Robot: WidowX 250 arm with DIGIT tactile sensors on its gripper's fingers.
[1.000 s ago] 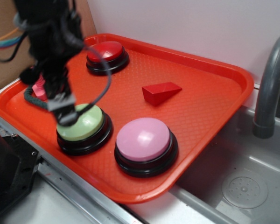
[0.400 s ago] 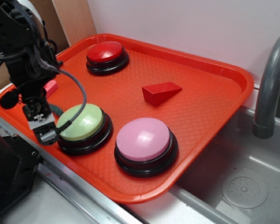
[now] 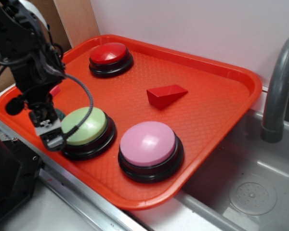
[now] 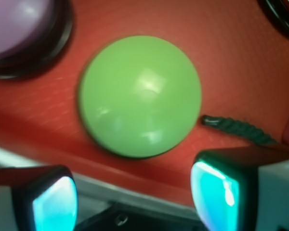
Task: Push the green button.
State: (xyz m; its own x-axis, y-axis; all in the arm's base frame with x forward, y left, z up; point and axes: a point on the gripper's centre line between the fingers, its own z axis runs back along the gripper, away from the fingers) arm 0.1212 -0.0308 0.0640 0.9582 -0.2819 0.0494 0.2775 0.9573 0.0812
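Your red tray (image 3: 216,96) is carrying 3 buttons and a red wedge (image 3: 166,95). The green button (image 4: 140,95) is sitting just ahead of your jaws (image 4: 135,199), which are spread wide and holding nothing. Since 0.4 s ago they are edging closer to its dome.

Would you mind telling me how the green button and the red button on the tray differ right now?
The green button has a pale green dome; the red button has a deep red one. The green button sits near the tray's front edge beside the pink button; the red button sits at the far side, alone. The hand hangs beside the green button, well away from the red one. Both are round domes on black bases, similar in size.
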